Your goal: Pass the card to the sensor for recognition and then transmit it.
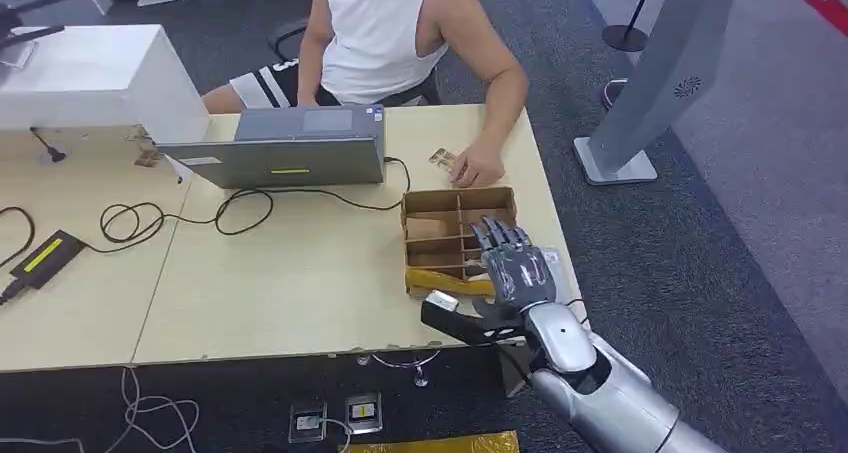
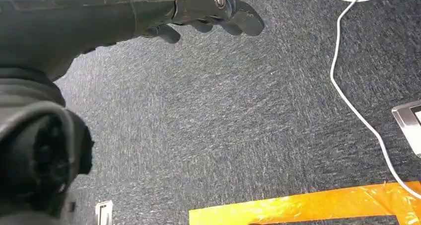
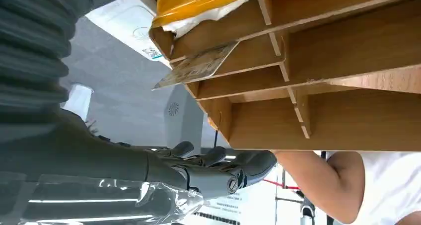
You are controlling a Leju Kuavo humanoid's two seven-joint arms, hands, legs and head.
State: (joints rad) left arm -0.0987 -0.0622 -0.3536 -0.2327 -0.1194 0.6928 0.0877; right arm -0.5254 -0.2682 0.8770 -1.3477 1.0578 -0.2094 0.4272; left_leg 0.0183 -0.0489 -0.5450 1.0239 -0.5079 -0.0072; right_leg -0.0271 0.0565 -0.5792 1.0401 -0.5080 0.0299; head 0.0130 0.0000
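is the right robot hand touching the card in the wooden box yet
Apart. The right wrist view shows open space between the right robot hand and the card leaning in a compartment of the box; its fingers are spread, holding nothing.

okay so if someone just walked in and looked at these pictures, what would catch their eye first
Probably the robot's silver right arm, its right hand open above the wooden divider box near the table's right edge. Next, the person in a white sleeveless top seated across the table, one hand resting beside the box, and the grey laptop left of them.
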